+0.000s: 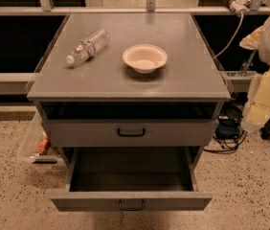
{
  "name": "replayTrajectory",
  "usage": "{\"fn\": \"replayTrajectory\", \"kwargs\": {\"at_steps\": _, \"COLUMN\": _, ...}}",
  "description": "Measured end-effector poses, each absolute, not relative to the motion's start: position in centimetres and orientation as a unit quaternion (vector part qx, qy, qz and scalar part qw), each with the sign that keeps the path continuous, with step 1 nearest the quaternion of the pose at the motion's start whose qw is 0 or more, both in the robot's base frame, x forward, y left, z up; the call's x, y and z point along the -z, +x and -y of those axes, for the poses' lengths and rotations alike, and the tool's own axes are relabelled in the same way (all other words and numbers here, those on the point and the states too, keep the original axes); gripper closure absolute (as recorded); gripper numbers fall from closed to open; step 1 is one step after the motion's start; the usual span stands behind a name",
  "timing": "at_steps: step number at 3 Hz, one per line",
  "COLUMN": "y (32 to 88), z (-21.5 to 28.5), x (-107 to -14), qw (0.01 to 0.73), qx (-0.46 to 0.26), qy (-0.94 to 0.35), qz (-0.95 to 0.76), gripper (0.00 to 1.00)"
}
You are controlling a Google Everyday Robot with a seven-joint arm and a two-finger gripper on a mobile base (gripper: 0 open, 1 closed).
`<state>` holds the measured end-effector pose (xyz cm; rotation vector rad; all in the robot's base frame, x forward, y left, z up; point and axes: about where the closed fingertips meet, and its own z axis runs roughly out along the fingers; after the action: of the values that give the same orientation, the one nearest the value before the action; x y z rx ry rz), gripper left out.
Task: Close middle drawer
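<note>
The grey metal cabinet (130,83) stands in the middle of the camera view. The middle drawer (131,201) is pulled far out at the bottom. It has a low wide front panel, a small black loop handle (131,205) and an empty deep tray (131,169). Above it, the taller-fronted drawer (173,133) with a wider black handle (131,132) stands slightly out, with a dark gap under the cabinet top. The lowest drawer is hidden. My gripper (267,97) is at the right edge, beside the cabinet's right side, apart from every drawer.
A clear plastic water bottle (87,47) lies on its side on the cabinet top, left. A white bowl (144,58) stands near the middle. A clear plastic bin (37,145) sits on the floor at the left. Cables (228,128) lie at the right. Speckled floor lies in front.
</note>
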<state>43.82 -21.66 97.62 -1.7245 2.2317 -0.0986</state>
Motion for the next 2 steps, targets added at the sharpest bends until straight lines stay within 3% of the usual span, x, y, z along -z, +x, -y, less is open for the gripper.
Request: {"fn": "replayTrajectory", "kwargs": {"at_steps": 2, "y": 43.4, "z": 22.1, "x": -96.0, "qw": 0.173, "qx": 0.02, "qy": -0.591, "qz": -0.787, "gripper": 0.0}}
